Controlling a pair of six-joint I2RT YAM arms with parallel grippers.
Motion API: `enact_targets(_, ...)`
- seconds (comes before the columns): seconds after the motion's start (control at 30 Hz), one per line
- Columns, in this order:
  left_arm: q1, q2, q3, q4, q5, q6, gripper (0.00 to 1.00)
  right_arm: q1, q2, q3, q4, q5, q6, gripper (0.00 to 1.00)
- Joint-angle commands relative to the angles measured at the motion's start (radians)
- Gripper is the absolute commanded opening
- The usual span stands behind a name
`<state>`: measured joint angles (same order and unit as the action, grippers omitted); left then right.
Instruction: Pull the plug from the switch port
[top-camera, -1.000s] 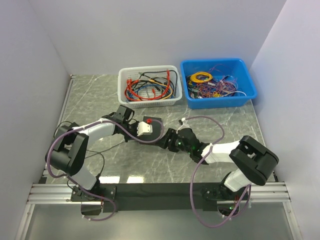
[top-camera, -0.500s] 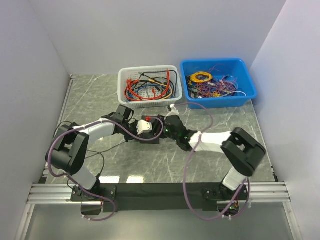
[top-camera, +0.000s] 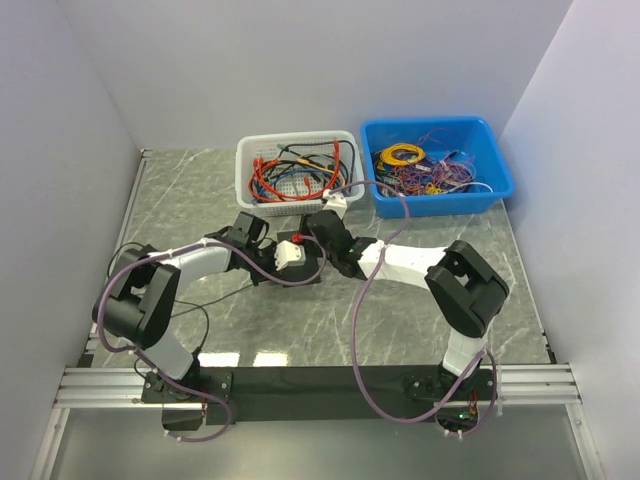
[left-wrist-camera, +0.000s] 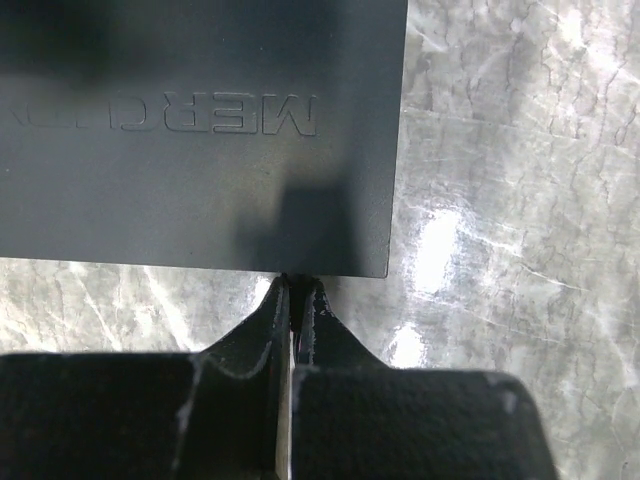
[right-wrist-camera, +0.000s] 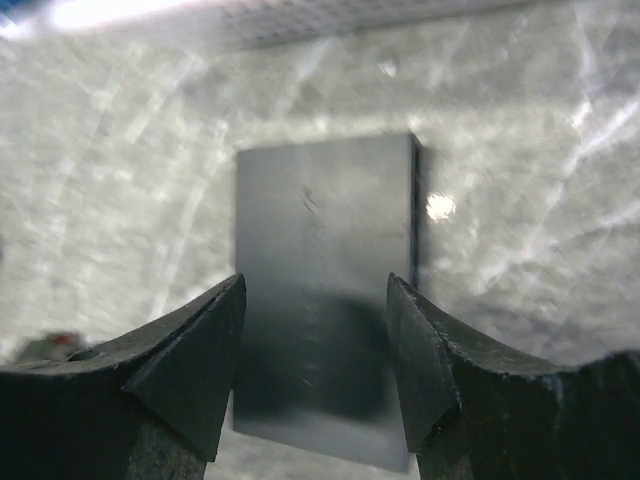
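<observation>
The switch (right-wrist-camera: 325, 250) is a flat matte-black box lying on the marbled table; from above only a dark strip of the switch (top-camera: 308, 271) shows beneath both grippers. My left gripper (left-wrist-camera: 292, 285) is shut, its tips pressed against the switch's (left-wrist-camera: 200, 140) near edge close to a corner. My right gripper (right-wrist-camera: 315, 290) hangs open over the switch, one finger off each long side, touching nothing. From above, the right gripper (top-camera: 323, 233) sits just behind the left gripper (top-camera: 285, 258). The plug is not clearly visible; a small red piece (top-camera: 297, 240) shows by the left wrist.
A white mesh basket (top-camera: 345, 197) of cables stands right behind the switch. A blue bin (top-camera: 500, 185) of wires is to its right. Purple cables loop off both arms over the table. Grey walls enclose the left, back and right.
My right arm has swung left and back from beside the switch to over it. Its jaws have stayed part open. The left gripper has stayed shut at the switch's edge.
</observation>
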<state>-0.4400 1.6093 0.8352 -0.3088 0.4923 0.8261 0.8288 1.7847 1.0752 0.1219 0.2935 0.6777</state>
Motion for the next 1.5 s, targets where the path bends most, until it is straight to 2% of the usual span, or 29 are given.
enact_targets(0.0, -0.009, 0.015, 0.018, 0.034, 0.04, -0.002, 0.01, 0.01, 0.008, -0.06, 0.016, -0.007, -0.03, 0.65)
enact_targets(0.17, -0.009, 0.04, 0.022, 0.025, 0.022, -0.004, 0.01, 0.01, 0.022, -0.153, 0.071, -0.094, -0.001, 0.64)
enact_targets(0.33, -0.009, 0.055, 0.033, 0.016, 0.017, -0.008, 0.0, 0.009, 0.097, -0.147, 0.071, -0.137, -0.007, 0.62)
enact_targets(0.4, -0.009, 0.057, 0.039, 0.011, 0.009, -0.013, 0.0, 0.009, 0.119, -0.141, 0.058, -0.142, 0.0, 0.56)
enact_targets(0.43, -0.009, 0.061, 0.039, 0.008, 0.005, -0.018, 0.0, 0.009, 0.131, -0.143, 0.03, -0.128, 0.008, 0.44)
enact_targets(0.47, -0.008, 0.06, 0.041, 0.007, -0.001, -0.021, 0.01, 0.007, 0.133, -0.158, 0.018, -0.105, 0.025, 0.39)
enact_targets(0.53, -0.005, 0.061, 0.035, 0.004, -0.024, -0.016, 0.0, 0.006, 0.131, -0.196, 0.002, -0.091, 0.034, 0.32)
enact_targets(0.67, 0.01, 0.077, 0.021, -0.013, -0.077, 0.01, 0.0, 0.001, 0.156, -0.215, -0.056, -0.08, 0.016, 0.25)
enact_targets(0.87, 0.053, 0.104, 0.044, -0.127, -0.118, 0.06, 0.0, 0.001, 0.182, -0.267, -0.045, -0.083, 0.031, 0.23)
enact_targets(1.07, 0.132, 0.095, 0.044, -0.151, -0.185, 0.116, 0.01, -0.005, 0.18, -0.305, -0.034, -0.076, 0.025, 0.23)
enact_targets(1.27, 0.168, 0.07, 0.015, -0.15, -0.19, 0.16, 0.04, -0.011, 0.177, -0.314, -0.024, -0.07, 0.023, 0.23)
enact_targets(1.47, 0.244, 0.115, 0.036, -0.15, -0.169, 0.18, 0.01, -0.026, 0.136, -0.362, 0.033, -0.103, 0.007, 0.24)
